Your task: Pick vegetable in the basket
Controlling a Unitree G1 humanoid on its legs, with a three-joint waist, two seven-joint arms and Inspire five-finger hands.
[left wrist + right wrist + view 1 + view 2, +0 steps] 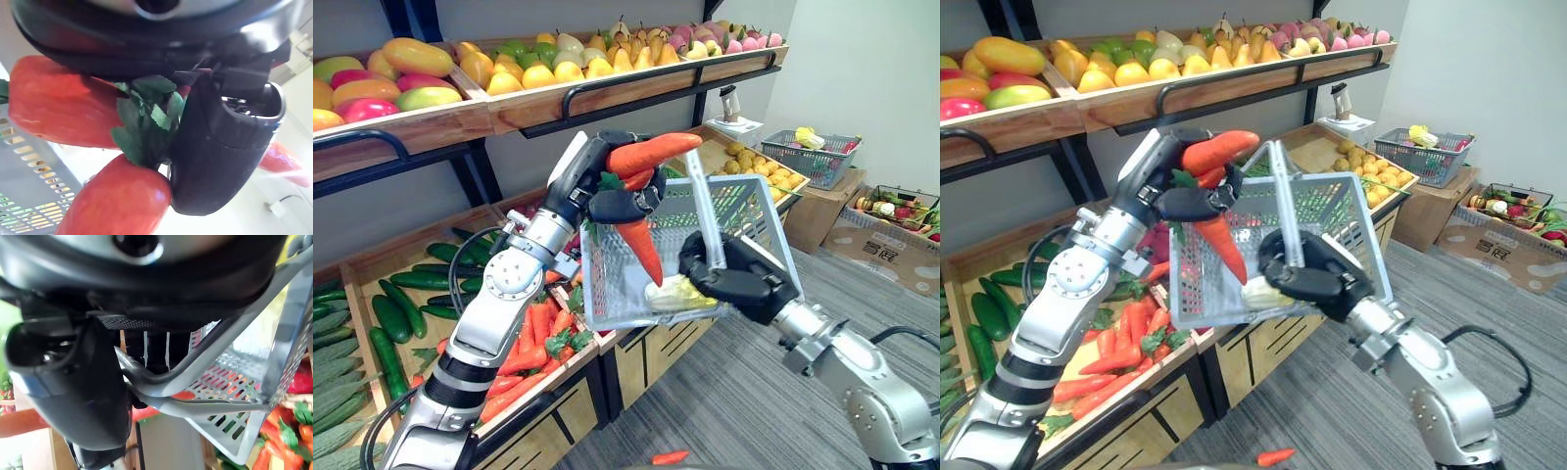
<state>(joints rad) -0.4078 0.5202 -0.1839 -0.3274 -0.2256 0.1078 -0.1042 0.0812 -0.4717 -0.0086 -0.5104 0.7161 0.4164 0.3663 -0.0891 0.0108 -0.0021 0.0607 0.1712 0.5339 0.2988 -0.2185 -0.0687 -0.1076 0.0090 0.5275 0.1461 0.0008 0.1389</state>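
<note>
Produce shelves (607,96) out back. Left hand (619,206) is clamped on three carrots (651,152) right at the basket (744,211) rim, the lowest one pointing tip-down inside. Right hand (734,279) grips the handle (703,211), mouth tilted toward them.

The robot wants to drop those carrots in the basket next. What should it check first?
1. Left hand gripping the carrots: ok, fingers curled round them.
2. Right hand holding the basket by its handle: ok.
3. Carrots at the opening: looks ok, the lowest one points into it.
4. Basket level: not ok, it tips steeply.
5. Room inside: ok, just a pale leafy vegetable there.
6. Floor: not ok, a stray carrot lies there.
</note>
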